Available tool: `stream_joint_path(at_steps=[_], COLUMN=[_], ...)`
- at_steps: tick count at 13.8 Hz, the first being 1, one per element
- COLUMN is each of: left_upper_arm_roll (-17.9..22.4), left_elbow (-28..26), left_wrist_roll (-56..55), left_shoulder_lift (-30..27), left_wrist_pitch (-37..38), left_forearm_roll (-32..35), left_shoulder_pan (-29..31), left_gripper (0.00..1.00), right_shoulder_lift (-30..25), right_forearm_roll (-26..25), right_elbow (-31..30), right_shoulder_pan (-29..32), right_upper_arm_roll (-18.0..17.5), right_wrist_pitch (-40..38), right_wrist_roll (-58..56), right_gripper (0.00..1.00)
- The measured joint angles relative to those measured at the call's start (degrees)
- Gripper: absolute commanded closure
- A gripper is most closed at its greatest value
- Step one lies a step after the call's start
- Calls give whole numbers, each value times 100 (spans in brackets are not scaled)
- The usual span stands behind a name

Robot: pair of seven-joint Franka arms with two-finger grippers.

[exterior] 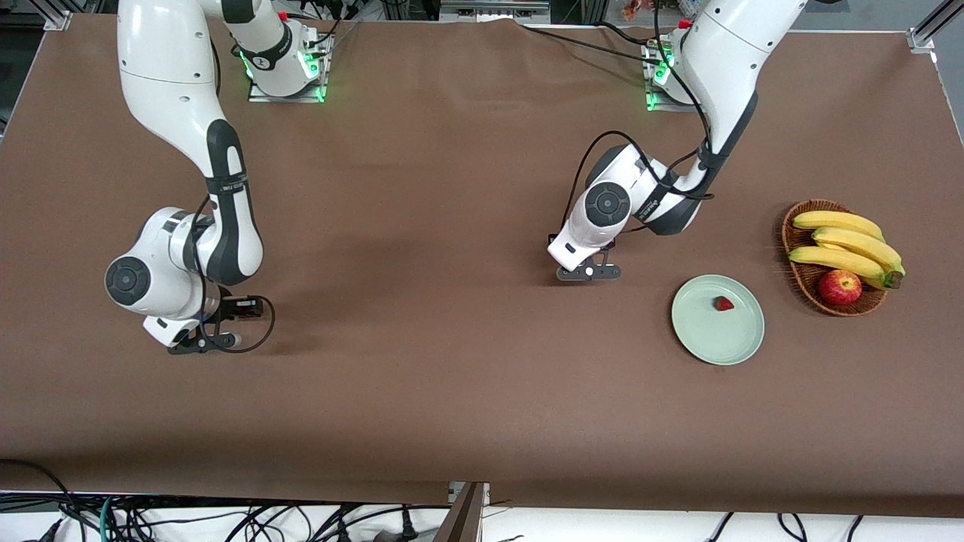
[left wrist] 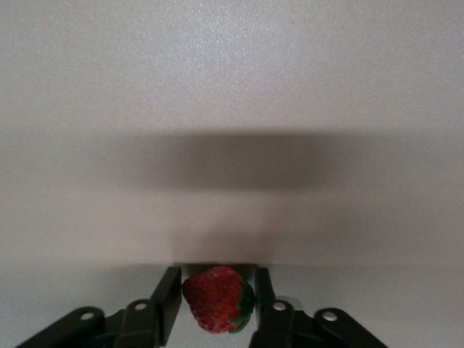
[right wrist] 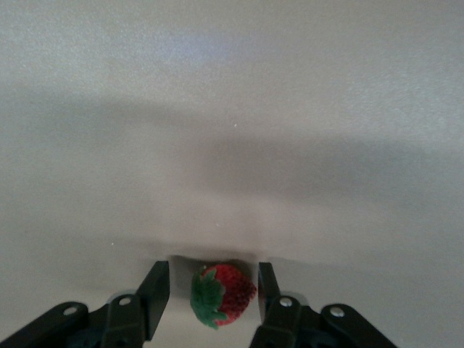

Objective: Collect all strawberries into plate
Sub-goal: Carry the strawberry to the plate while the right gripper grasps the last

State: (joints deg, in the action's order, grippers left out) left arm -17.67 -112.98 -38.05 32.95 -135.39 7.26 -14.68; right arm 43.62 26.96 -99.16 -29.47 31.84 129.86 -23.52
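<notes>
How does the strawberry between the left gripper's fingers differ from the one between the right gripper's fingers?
The strawberry at the left gripper shows mostly red flesh, its leaves only a sliver at one edge; the strawberry at the right gripper turns a broad green leafy top to its wrist camera. The left gripper has its fingers against its berry; the right gripper leaves a clear gap on one side. Both berries are small and red and sit low on the brown table.
</notes>
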Motion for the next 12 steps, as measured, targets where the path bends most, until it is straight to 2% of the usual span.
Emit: stream_joint_path(at_steps=[1, 4, 6, 10, 12], left_upper_arm_roll=[3, 27, 50, 108, 129], left_elbow=[3, 74, 219, 377, 389], left_wrist_roll=[0, 42, 396, 2376, 3799], left_shoulder_lift=[-14, -68, -251, -723, -759], left_wrist_pitch=[0, 36, 446, 984, 976], left_forearm_roll=[0, 11, 56, 74, 74], left_shoulder_pan=[3, 104, 338, 1321, 1912], left_gripper=[100, 100, 100, 100, 100], right_shoulder_lift=[13, -10, -71, -167, -156], right_forearm_roll=[0, 12, 37, 90, 96], right_elbow=[0, 34, 122, 727, 1024], right_shoulder_pan=[0, -12, -89, -540, -830], right_upper_arm_roll=[-4, -6, -42, -97, -326], right_wrist_pitch=[0, 4, -62, -422, -454], right_wrist_roll=[-1, -5, -5, 839, 1610], right_gripper=[78, 78, 78, 78, 78])
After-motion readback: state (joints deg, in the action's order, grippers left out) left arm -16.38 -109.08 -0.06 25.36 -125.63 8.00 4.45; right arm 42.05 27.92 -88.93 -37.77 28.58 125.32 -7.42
